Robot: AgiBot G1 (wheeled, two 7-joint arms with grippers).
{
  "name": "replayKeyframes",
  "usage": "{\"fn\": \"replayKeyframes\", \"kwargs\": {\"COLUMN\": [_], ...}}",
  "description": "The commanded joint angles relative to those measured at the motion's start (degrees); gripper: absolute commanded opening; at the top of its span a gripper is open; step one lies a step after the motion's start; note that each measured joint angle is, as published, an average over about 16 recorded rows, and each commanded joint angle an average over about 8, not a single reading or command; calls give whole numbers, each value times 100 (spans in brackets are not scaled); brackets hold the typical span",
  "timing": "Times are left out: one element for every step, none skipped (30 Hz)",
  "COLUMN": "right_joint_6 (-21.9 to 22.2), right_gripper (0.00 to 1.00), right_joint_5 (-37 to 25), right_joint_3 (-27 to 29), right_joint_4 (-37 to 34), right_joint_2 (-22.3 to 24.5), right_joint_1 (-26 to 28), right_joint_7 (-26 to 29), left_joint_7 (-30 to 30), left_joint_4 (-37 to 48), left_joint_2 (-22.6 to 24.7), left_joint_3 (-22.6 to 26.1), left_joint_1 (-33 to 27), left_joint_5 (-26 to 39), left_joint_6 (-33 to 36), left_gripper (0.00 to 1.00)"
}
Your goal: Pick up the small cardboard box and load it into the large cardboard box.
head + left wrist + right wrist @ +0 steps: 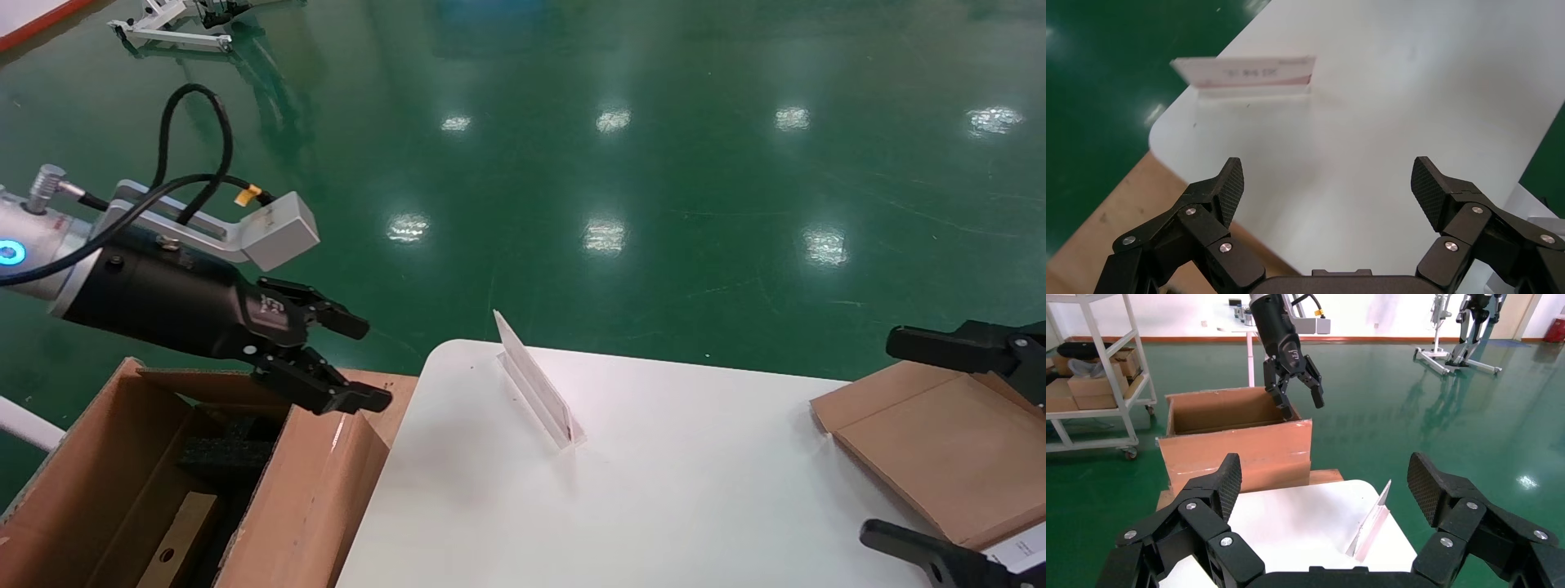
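Industrial robotics lab or test hall, glossy green epoxy floor (654, 163) mirroring ceiling lights, white metal wheeled shelving cart (1101, 373) stacked with brown cartons, white robot stands (1462, 337) parked along a far white wall with red skirting, white rounded worktable (654, 490)

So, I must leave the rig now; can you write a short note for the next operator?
Left end effector: open, empty, above the carton's table-side wall.
Right end effector: open, empty, at the table's right edge by a flat cardboard piece.
Small box: lies inside the carton, beside the black foam.
Done: the small box is in the carton.
Left: to withdraw the left arm, probably.
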Motion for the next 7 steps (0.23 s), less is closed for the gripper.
{"fn": "replayKeyframes", "kwargs": {"right_joint_6": [0,0,0,0,0,0,0], "right_gripper": [100,100,100,100,100,100,100], "right_joint_5": [0,0,0,0,0,0,0], "right_joint_3": [0,0,0,0,0,0,0], "right_joint_4": [0,0,0,0,0,0,0], "right_joint_2": [0,0,0,0,0,0,0], "right_joint_1": [0,0,0,0,0,0,0], "right_joint_7": [0,0,0,0,0,0,0], "left_joint_7": [38,61,86,112,126,138,152], "left_joint_4": [-24,-39,-55,-71,-80,-88,-97], "left_joint_2": [19,31,44,57,63,70,77], "left_joint_3": [-151,-243,-345,-446,-501,-551,-605], "left_joint_1": [120,193,273,353,397,436,479], "left_joint_5": [-16,-25,-36,-46,-52,-57,-63], "left_joint_6": [10,16,23,30,34,37,40], "left_gripper": [100,100,100,100,100,100,100]}}
